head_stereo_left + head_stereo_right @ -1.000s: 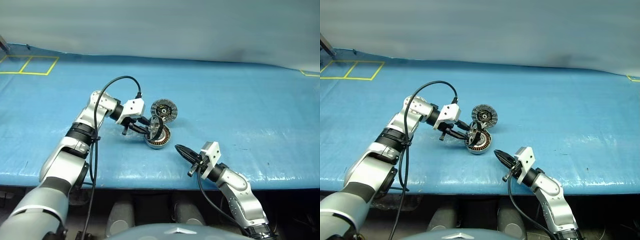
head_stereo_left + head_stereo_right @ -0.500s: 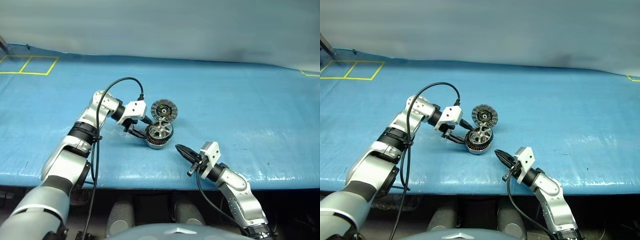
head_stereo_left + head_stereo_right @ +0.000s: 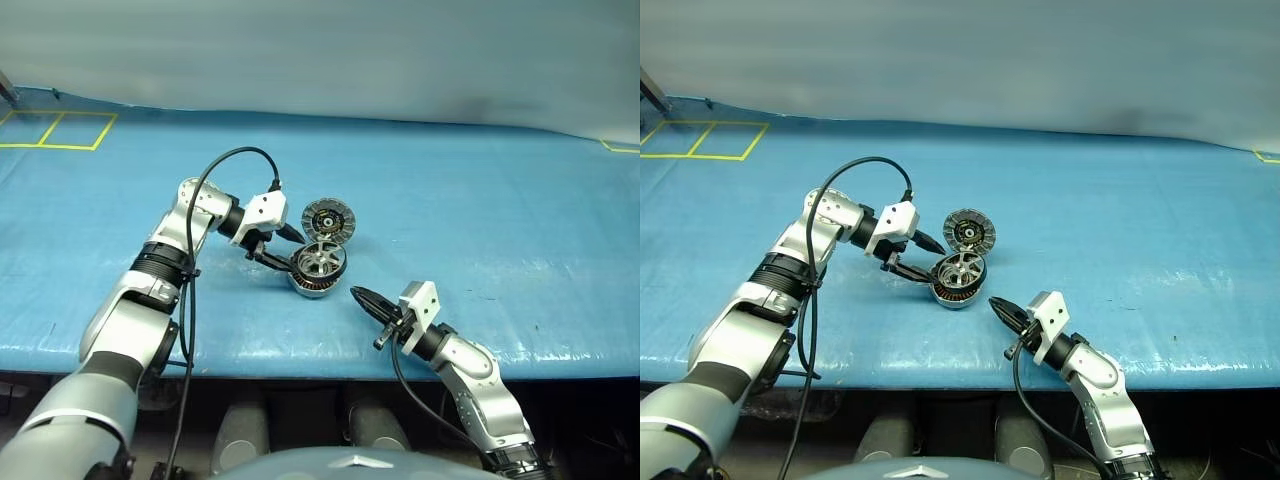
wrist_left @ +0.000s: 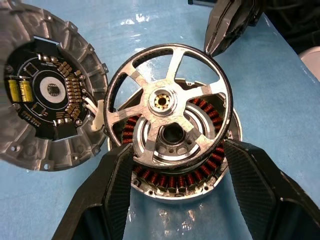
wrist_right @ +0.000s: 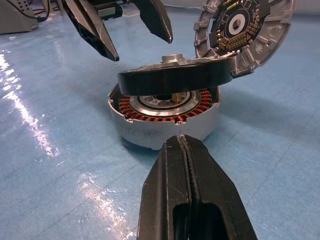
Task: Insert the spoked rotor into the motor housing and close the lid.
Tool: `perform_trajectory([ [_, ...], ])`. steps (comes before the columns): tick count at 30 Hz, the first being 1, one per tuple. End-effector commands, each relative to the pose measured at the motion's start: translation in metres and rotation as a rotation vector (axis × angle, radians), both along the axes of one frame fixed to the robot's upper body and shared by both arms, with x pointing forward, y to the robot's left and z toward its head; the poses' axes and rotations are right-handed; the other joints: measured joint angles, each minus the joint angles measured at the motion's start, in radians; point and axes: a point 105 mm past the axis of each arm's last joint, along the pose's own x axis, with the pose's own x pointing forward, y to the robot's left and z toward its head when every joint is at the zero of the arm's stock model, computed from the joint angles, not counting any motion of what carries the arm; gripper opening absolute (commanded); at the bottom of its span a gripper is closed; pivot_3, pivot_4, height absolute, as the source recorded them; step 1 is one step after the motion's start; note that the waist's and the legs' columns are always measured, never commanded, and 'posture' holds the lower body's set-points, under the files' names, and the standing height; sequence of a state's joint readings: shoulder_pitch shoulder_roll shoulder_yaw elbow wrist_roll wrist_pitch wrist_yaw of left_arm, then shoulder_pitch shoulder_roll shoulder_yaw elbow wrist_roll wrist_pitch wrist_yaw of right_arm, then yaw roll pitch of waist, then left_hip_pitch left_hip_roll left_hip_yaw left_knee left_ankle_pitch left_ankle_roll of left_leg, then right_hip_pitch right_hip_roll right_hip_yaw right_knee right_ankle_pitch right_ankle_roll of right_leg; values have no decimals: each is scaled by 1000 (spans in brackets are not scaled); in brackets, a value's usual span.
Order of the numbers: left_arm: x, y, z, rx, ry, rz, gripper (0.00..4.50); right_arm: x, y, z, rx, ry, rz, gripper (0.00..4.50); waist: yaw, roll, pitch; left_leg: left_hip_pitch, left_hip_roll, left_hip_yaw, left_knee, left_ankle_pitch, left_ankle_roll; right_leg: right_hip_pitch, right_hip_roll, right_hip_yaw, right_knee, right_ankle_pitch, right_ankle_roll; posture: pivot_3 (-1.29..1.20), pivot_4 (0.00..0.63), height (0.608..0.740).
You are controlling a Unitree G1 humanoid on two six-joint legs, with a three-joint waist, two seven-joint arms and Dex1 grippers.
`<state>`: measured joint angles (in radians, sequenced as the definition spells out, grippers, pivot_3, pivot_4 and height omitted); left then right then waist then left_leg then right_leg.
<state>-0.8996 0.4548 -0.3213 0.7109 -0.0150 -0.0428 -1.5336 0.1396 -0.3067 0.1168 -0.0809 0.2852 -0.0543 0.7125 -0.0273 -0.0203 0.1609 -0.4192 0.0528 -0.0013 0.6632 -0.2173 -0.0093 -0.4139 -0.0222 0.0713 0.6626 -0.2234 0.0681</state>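
Left wrist view is showing the motor housing (image 4: 175,172) sitting on the blue table cover (image 3: 480,210), its copper windings lying between the left gripper's (image 4: 175,165) two black fingers (image 4: 107,192). Those jaws, closed on the spoked rotor (image 4: 167,105) a second ago, are now standing spread and touching nothing. The rotor is resting tilted on the housing's rim, not yet seated, so pressing it level is probably coming next. The lid (image 4: 47,95) is leaning against the housing just beyond the left jaws, circuit face showing, still waiting its turn. The right gripper (image 5: 187,165) is holding its fingers pressed together, empty, pointing at the housing from nearby. Yellow tape lines (image 3: 60,130) are marking the cover's far corner.
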Motion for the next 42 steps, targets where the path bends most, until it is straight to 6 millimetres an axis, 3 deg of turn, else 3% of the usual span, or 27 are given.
perform_trajectory([
  [1,1,3,16,-55,-32,12,3071,4,-6,6,0,-20,-26,0,0,0,0,0,0,0,0,0,0,0,0,0,0,0,0,0,150,740],
  [6,1,7,17,-108,-34,55,3071,10,-15,3,-70,14,-95,0,0,0,0,0,0,0,0,0,0,0,0,0,0,0,0,0,150,740],
  [10,-5,8,17,-194,-33,98,3071,18,-42,-10,-355,94,-245,0,1,1,0,0,0,1,0,0,0,-1,-1,0,0,0,0,0,150,740],
  [17,-21,13,3,-239,-6,142,3071,25,-39,34,-323,7,-252,0,0,1,0,0,0,0,-1,0,0,-1,0,0,0,0,-1,0,150,740],
  [22,-26,18,-4,-243,0,162,3071,32,-37,44,-280,-16,-254,0,4,0,0,0,0,0,-1,0,0,0,0,0,0,0,-1,0,150,740],
  [33,-34,24,-15,-319,3,229,3071,44,-10,71,-277,-106,-106,0,0,1,0,0,0,0,-1,0,0,0,0,0,-1,0,0,0,150,740],
  [42,-40,27,-23,-426,-3,271,3071,47,24,77,-305,-105,88,0,0,1,0,0,0,1,-2,0,0,0,0,0,-1,0,-1,0,150,740],
])
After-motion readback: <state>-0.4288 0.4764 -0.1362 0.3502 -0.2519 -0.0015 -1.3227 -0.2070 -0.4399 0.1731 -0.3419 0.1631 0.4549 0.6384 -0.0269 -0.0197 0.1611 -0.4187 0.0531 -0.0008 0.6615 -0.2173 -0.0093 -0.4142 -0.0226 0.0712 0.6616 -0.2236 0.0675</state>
